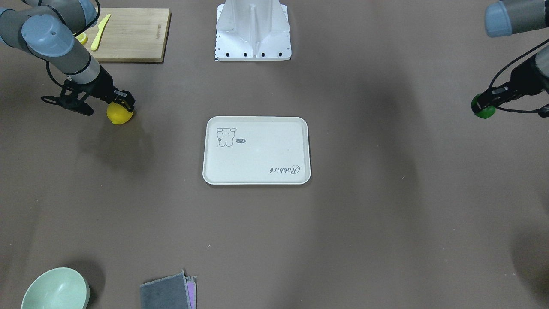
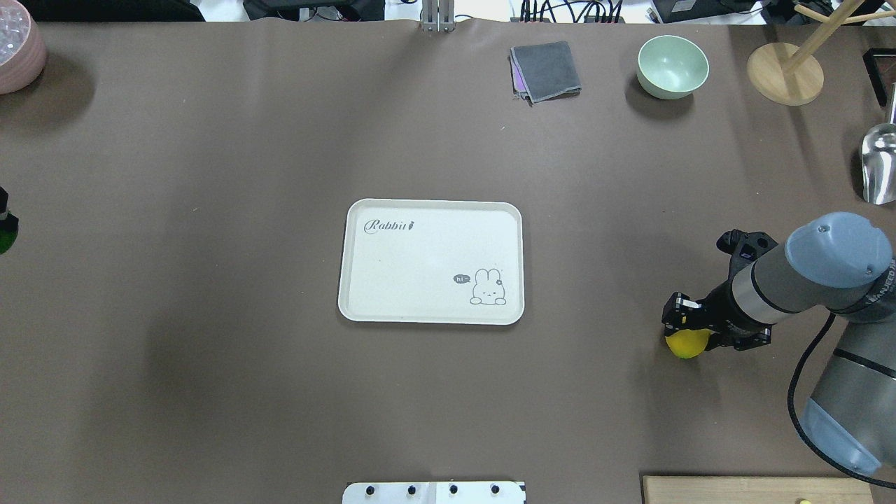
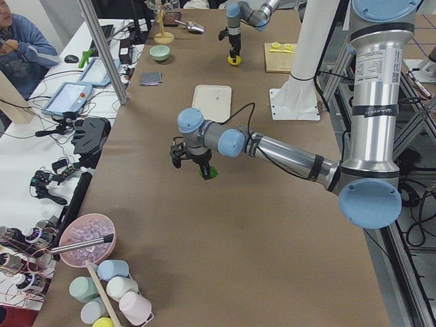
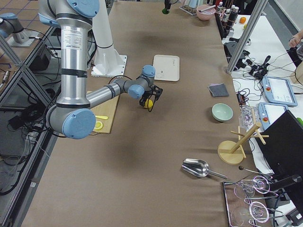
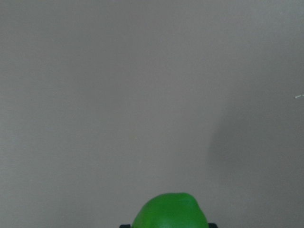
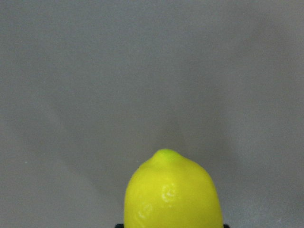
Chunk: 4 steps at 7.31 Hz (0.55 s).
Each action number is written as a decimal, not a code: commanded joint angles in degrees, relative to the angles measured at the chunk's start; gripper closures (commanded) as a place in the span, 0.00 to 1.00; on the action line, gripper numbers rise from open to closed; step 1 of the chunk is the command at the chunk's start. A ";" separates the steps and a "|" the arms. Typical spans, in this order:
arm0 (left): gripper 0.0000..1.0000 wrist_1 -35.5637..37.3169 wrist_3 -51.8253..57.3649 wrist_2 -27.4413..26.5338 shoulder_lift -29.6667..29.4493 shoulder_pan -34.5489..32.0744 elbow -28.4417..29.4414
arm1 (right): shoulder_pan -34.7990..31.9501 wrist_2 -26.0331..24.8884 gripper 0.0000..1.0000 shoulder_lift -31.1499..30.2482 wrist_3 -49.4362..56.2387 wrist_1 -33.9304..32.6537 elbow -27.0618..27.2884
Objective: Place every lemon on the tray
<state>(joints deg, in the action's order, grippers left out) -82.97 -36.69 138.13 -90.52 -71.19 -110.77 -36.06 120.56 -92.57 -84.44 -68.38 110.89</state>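
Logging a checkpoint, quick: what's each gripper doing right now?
Left gripper: closed on the green lemon.
Right gripper: closed on the yellow lemon.

1. "Rabbit", grey cursive, in a corner of the tray
2. "hi~" in a dark speech bubble beside the tray's drawn rabbit
3. Lettering on the cutting board, too small to read

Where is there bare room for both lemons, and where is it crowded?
The tray is bare throughout. Open table borders it on both sides, out to the yellow lemon in the right end effector and the green lemon in the left end effector. Clutter sits at the edges: bowl, cloth, cutting board.
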 commanded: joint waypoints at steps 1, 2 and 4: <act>1.00 15.05 3.38 -0.49 -8.31 -2.11 -2.08 | -3.31 1.34 1.00 3.86 0.68 -3.57 1.16; 1.00 19.46 3.21 -0.50 -13.15 -2.11 -2.35 | -4.01 1.26 1.00 8.50 0.77 -7.78 0.99; 1.00 28.36 0.76 -0.67 -27.11 1.64 2.54 | -4.63 0.56 1.00 17.12 6.52 -13.07 0.20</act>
<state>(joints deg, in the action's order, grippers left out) -59.39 -34.42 137.54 -109.74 -71.84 -111.04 -40.23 121.55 -80.46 -81.95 -78.27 111.47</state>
